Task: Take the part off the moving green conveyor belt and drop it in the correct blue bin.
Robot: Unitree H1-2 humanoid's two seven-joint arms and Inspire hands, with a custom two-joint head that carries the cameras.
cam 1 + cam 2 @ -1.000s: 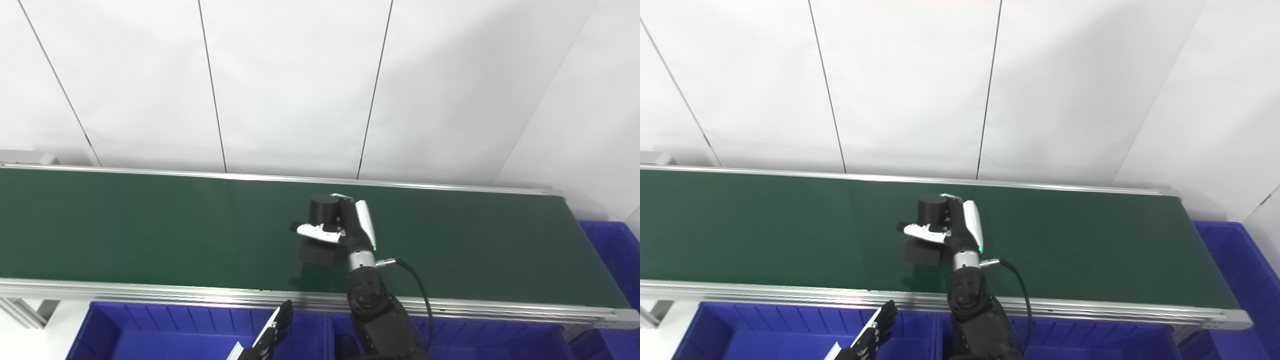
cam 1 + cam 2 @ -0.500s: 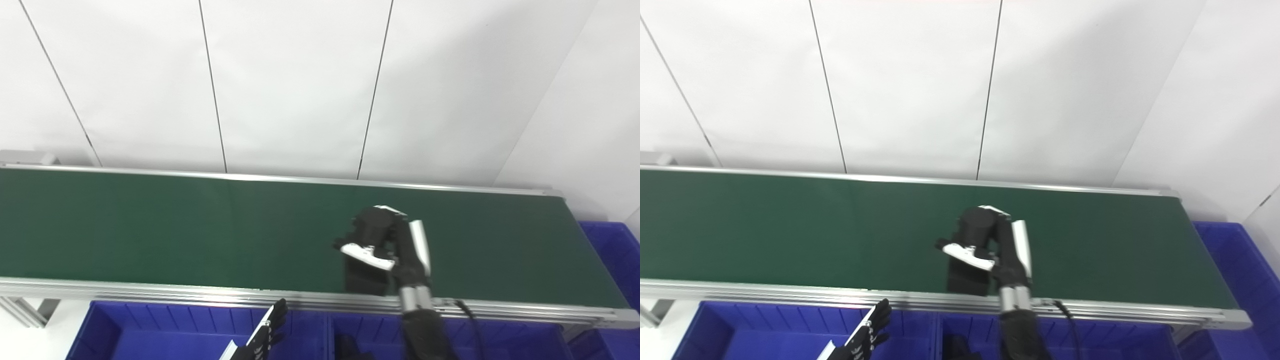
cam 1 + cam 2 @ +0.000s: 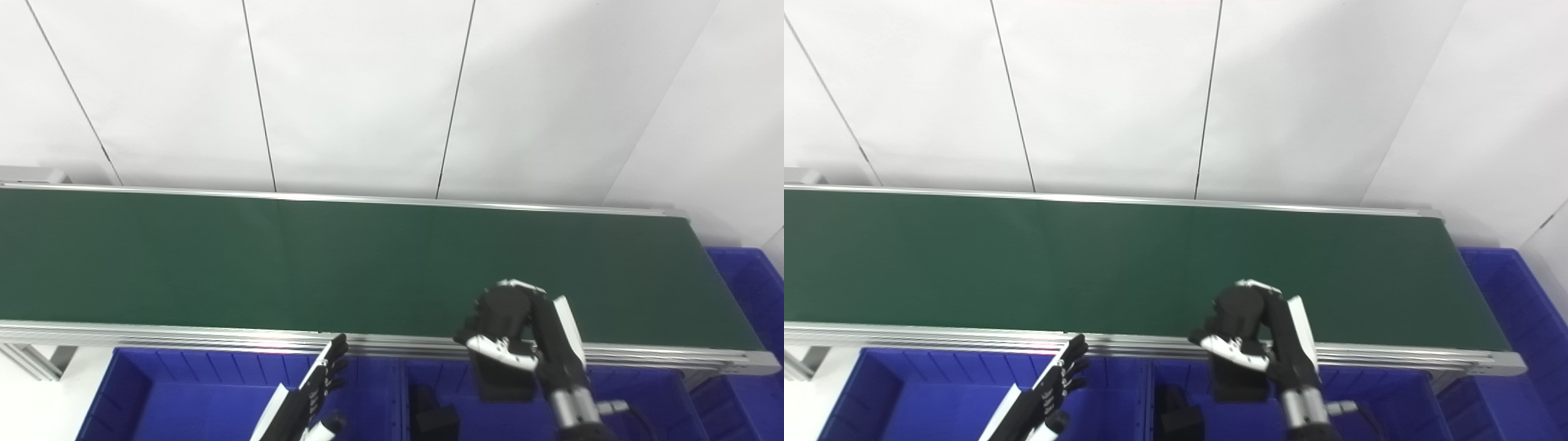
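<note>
I have the right robot hand (image 3: 520,343) closed around the part (image 3: 502,346), thumb across its front, holding it in the air over the belt's (image 3: 245,257) near rail, above the middle bin (image 3: 643,398).

The part is matte black: a round top sitting on a blocky lower section, the block hanging below my fingers (image 3: 1252,288). Finer detail I can't make out.

The left robot hand (image 3: 1056,383) is empty, fingers straight and spread, hovering over the left bin (image 3: 906,392).

Both eye views show the dark piece (image 3: 432,419) lying in the middle bin, just beside the divider; in both it sits at about the same height and reaches the bottom edge. Both views show a corner of the far right bin (image 3: 1519,300) past the belt's end.

My count: one part held, one dark piece binned, three bins, two robot hands.
</note>
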